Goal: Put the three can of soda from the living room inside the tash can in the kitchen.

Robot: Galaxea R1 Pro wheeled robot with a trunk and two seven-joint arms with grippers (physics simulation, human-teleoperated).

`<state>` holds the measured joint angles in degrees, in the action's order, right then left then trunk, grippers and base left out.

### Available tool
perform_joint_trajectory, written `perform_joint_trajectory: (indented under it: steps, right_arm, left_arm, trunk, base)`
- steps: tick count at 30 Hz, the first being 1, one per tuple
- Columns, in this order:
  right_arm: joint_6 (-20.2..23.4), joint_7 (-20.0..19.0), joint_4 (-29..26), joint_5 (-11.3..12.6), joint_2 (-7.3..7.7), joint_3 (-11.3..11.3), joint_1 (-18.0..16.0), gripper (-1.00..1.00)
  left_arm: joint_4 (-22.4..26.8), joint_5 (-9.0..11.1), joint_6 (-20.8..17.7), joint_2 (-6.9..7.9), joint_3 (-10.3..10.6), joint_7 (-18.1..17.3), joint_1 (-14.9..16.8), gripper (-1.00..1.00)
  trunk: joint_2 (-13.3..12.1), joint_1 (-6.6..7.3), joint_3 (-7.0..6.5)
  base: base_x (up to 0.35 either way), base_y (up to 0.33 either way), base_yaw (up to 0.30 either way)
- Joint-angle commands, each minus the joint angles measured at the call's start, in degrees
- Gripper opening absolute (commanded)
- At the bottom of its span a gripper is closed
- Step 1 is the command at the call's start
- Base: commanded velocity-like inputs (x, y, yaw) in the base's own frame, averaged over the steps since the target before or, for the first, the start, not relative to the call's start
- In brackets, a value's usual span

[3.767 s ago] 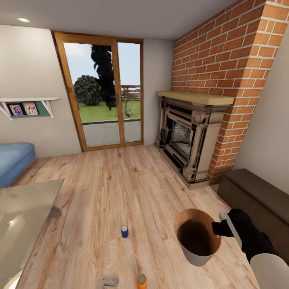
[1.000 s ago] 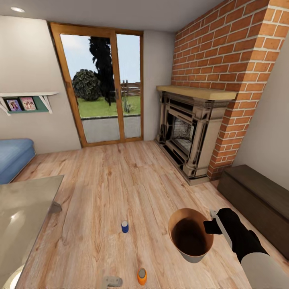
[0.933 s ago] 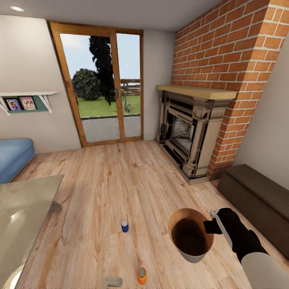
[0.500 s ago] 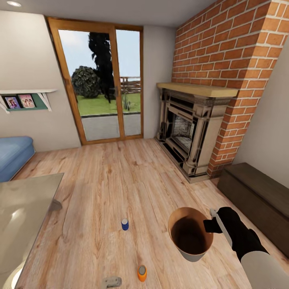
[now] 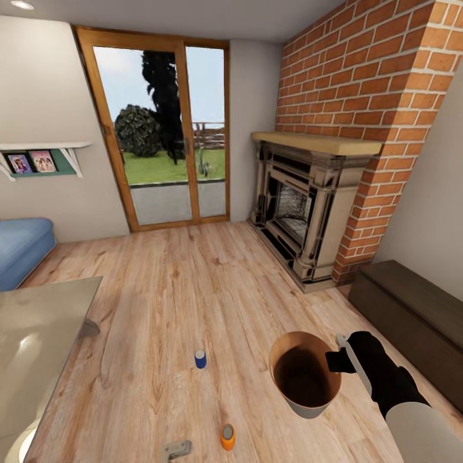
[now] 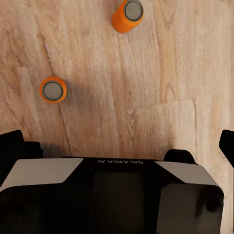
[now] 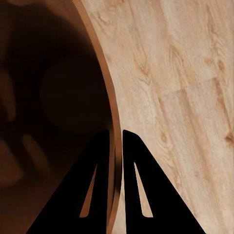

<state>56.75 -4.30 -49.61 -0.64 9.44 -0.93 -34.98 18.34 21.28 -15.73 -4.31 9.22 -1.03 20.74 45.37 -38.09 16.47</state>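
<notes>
On the living room's wood floor stand a dark blue soda can (image 5: 200, 359) and an orange soda can (image 5: 227, 436). Looking down from the left wrist, both orange cans show upright: one (image 6: 127, 16) and another (image 6: 52, 90). My left gripper (image 5: 177, 449) hovers low beside the orange can; its fingers are spread wide, so it (image 6: 118, 146) is open and empty. The grey-tan trash can (image 5: 286, 399), brown inside, hangs off the floor from my right gripper (image 5: 339, 361). That gripper (image 7: 115, 134) is shut on the can's rim (image 7: 105, 87).
A red-brick fireplace (image 5: 302, 218) stands ahead on the right, with a dark low bench (image 5: 411, 321) closer on the right. Wood-framed glass doors (image 5: 167, 135) are straight ahead. A glass table (image 5: 38, 347) and a blue sofa (image 5: 19, 251) flank the left.
The whole view has shifted a little as the camera moved. The trash can stays in my right gripper. My left gripper has turned slightly near the orange can.
</notes>
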Motion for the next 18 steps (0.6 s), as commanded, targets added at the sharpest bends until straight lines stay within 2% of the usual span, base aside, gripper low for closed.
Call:
perform_joint_trajectory:
  steps: [1, 18]
  right_arm:
    - [0.01, -0.39, -0.02, 0.72, -0.02, -0.04, -0.04, -1.0]
    - [-0.04, -0.79, -0.13, 0.72, 0.04, -0.04, -0.01, -1.0]
  left_arm:
    - [-0.02, 0.11, 0.0, 0.0, -0.05, -0.01, 0.0, 1.0]
    - [0.11, 0.58, -0.01, 0.01, -0.32, -0.02, 0.0, 1.0]
  trunk:
    - [0.01, 0.0, 0.04]
    - [0.01, 0.0, 0.39]
  base:
    - [0.0, 0.0, 0.057]
    - [0.0, 0.0, 0.028]
